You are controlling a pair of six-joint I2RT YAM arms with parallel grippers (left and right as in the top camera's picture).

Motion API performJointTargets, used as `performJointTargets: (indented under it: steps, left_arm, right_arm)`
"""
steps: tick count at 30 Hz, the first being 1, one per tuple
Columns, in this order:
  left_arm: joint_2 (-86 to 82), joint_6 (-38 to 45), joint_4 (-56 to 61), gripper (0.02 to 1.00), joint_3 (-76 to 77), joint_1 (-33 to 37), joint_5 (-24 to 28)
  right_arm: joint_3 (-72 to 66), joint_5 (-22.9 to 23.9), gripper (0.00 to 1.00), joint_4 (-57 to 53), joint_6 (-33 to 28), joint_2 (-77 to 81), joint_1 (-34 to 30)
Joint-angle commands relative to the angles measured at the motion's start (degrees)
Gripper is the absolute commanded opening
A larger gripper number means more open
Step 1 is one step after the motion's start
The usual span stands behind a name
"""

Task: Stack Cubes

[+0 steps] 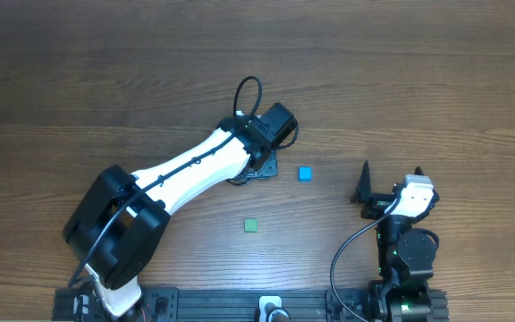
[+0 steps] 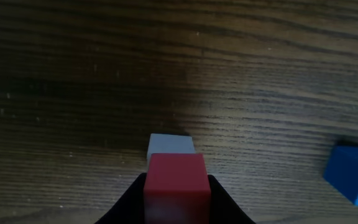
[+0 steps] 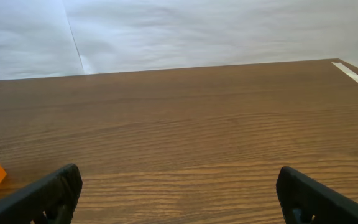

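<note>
Left wrist view: left tool (image 2: 176, 210) is clamping a red cube (image 2: 176, 177) over a grey cube (image 2: 170, 144), release pending; blue cube (image 2: 353, 173) and green cube (image 1: 251, 225) are waiting, right tool (image 3: 179, 193) is idling wide apart.

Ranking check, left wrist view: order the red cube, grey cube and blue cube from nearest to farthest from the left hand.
1. red cube: gripped in the left hand itself.
2. grey cube: right next to the red cube.
3. blue cube: well off to one side.
</note>
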Motion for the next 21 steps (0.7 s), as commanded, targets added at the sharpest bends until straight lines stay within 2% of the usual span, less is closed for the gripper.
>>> performJointTargets:
  steps: [1,21]
  left_arm:
    - [0.98,-0.63,-0.52,0.165,0.46,-0.28,0.57]
    - [0.98,-0.81,-1.27,0.169,0.44,-0.26,-0.79]
  right_arm:
    - [-0.39,-0.46,0.991,-0.09,0.17,-0.35,-0.42]
    - [-0.39,-0.46,0.991,-0.09,0.17,-0.35,-0.42]
